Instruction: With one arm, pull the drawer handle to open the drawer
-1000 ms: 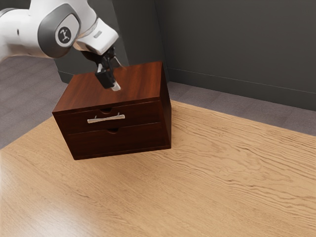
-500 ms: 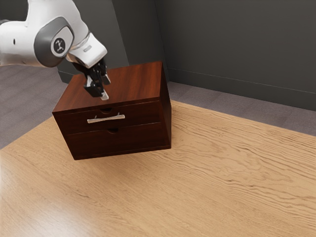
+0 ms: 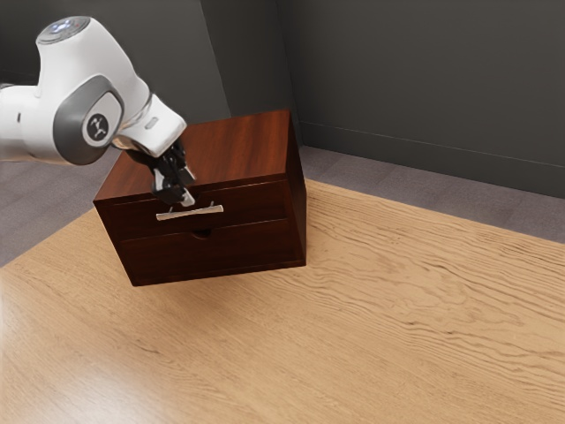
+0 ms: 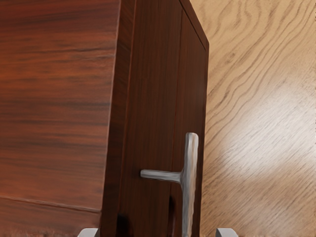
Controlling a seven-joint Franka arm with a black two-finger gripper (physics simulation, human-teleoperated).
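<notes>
Exterior view, left of centre: your gripper (image 3: 180,195) hangs, fingers (image 4: 88,232) spread, just above the handle (image 3: 190,212) of the shut top drawer (image 3: 238,203). Close off-centre and they may slip off that thin handle.

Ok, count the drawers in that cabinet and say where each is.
2. The upper drawer, with the handle, lies just below the end effector; the lower drawer sits directly under it. The cabinet's back is hidden.
</notes>
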